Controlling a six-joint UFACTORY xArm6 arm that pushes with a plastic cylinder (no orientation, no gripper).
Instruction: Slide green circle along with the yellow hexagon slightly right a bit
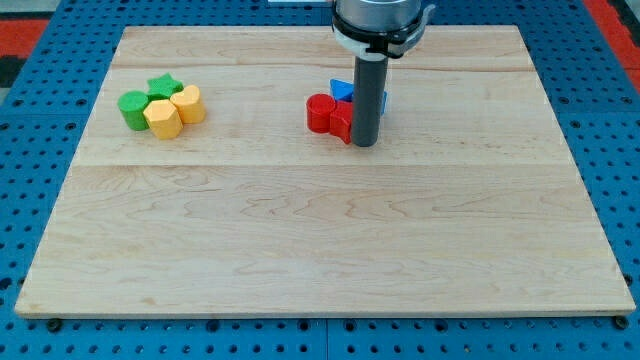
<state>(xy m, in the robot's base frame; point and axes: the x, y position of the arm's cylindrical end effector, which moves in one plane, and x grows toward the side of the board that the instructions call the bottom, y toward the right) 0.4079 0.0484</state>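
While my tip sits bare, holding nothing, by the red block, the green circle and yellow hexagon lie far off at the frame's upper left.

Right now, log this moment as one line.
my tip: beside red blocks | green circle, yellow hexagon: view's left, untouched | push: not begun

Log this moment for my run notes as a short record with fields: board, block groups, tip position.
board: wooden board on a blue pegboard
left group: green circle, green star, yellow hexagon and a second yellow block, all packed together
centre group: red blocks, blue blocks
tip: my tip at the red blocks' right edge, far right of the green circle
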